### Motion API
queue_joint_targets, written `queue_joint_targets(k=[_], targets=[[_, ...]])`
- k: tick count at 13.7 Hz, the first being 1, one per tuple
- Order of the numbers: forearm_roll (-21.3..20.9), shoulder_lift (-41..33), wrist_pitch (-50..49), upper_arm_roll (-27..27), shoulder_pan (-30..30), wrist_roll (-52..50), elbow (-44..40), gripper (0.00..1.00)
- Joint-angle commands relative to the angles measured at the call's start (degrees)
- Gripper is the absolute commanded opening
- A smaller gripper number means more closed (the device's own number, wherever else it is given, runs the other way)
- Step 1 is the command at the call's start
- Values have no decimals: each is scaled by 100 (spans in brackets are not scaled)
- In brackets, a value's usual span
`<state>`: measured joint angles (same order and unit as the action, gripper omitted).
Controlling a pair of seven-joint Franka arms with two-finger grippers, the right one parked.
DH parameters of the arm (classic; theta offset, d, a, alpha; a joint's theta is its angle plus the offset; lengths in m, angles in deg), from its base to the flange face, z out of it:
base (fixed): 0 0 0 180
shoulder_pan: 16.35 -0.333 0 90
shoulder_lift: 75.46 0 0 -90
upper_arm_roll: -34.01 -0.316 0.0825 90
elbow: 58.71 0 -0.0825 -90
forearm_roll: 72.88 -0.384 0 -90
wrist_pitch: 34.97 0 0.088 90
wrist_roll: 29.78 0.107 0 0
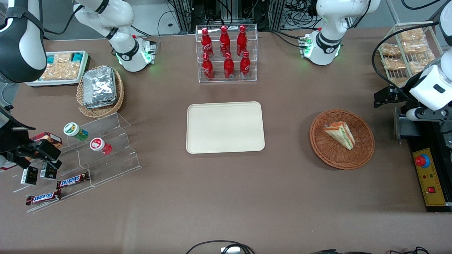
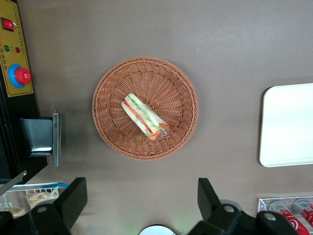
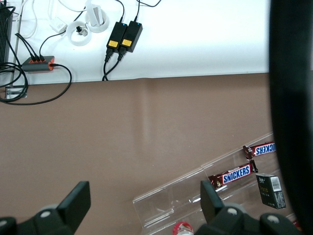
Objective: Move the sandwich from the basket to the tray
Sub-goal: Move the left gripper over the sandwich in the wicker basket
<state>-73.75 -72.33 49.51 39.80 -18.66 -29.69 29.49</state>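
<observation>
The sandwich [image 1: 339, 134], a pale bread wedge with green, red and orange filling, lies in the round reddish-brown wicker basket [image 1: 363, 155]. In the left wrist view the sandwich [image 2: 145, 116] lies near the middle of the basket [image 2: 112, 73]. The cream-beige tray [image 1: 225, 127] lies flat and bare at the table's middle, and its edge shows in the wrist view [image 2: 288, 125]. My left gripper [image 1: 386, 96] hangs high above the table, beside the basket toward the working arm's end and apart from it. In the wrist view the gripper [image 2: 142, 198] is open wide and holds nothing.
A clear rack of red bottles [image 1: 226, 53] stands farther from the front camera than the tray. A black control box with a red button [image 1: 429, 180] and a wire rack of snack packets [image 1: 406, 49] flank the gripper. A tan foil-packet basket [image 1: 100, 91] and clear steps [image 1: 99, 155] sit toward the parked arm's end.
</observation>
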Motion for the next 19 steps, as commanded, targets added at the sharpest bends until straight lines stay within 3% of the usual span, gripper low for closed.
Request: queue_joint_targets(k=[1, 7, 19], targets=[[-141, -5, -37, 19, 3, 70, -57, 100], [-177, 65, 173, 19, 3, -35, 99, 100], [-353, -418, 3730, 10, -6, -2143, 3815, 100]])
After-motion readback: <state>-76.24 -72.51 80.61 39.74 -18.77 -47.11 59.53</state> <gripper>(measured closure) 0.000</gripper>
